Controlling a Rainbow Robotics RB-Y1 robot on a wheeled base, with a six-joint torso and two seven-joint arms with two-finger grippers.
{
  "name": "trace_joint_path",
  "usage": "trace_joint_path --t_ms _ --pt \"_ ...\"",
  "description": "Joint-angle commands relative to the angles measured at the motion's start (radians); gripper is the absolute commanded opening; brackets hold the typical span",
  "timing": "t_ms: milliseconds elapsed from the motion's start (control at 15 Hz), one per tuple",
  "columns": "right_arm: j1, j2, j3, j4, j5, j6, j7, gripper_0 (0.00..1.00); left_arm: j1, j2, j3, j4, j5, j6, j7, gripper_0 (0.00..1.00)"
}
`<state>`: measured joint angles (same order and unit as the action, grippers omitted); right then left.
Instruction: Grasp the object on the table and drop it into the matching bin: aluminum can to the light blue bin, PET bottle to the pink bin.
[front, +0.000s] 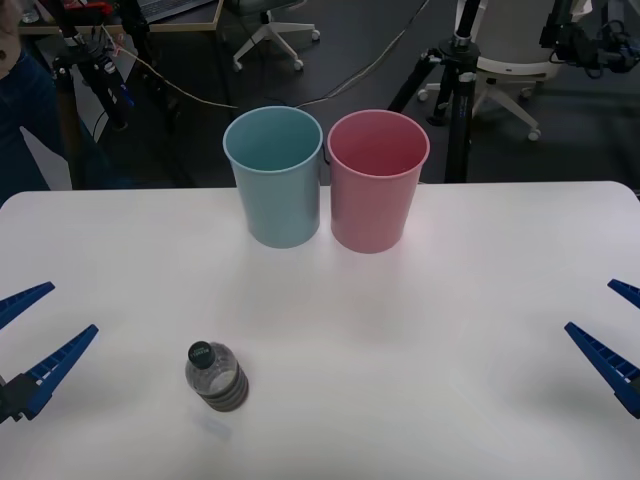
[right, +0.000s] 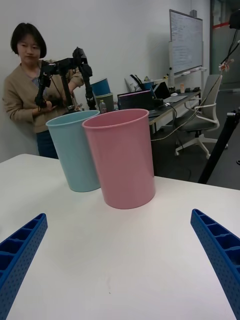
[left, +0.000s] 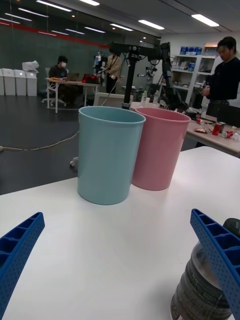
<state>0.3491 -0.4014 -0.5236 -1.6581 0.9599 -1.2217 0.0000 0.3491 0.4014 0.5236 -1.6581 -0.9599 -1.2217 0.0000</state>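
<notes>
Two bins stand side by side near the far edge of the desk (front: 480, 260): the light blue bin (front: 274, 175) and the pink bin (front: 377, 178), so close they look like they touch. One small PET bottle (front: 216, 376) stands upright near the front edge, toward the robot's left side, well apart from both bins. It has a dark cap and a dark lower half.

The left gripper (front: 32, 340) waits in the air by the left edge of the desk, with its blue fingers spread wide and nothing between them. In the left wrist view the bottle sits just beside one finger (left: 220, 260), partly behind it. The right gripper (front: 612, 330) waits by the right edge, fingers spread too, and it holds nothing.

No grasp has started yet, so the first step is to pick up the bottle. The left gripper is much nearer, so it looks like the better one to use. It should move sideways and down until the bottle sits in the middle of the gap between its fingers. Then it should close on the round body below the shoulders, not on the small cap. A slow move is best, since a bump from a finger could tip the bottle and let it roll. After that, it goes into the pink bin, not the blue one.
</notes>
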Motion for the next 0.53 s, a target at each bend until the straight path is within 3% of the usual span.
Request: trace_joint_path --t_ms 67,333,533 --pt "0.0 0.0 0.0 0.0 0.0 0.0 0.0 1.0 -0.002 0.0 0.006 0.009 -0.008 0.001 -0.012 1.0" --pt "0.0 0.0 0.0 0.0 0.0 0.0 0.0 1.0 0.016 0.013 0.01 0.012 -0.002 0.007 -0.043 1.0" --pt "0.0 0.0 0.0 0.0 0.0 0.0 0.0 1.0 0.054 0.036 -0.004 0.047 0.018 -0.004 -0.149 1.0"
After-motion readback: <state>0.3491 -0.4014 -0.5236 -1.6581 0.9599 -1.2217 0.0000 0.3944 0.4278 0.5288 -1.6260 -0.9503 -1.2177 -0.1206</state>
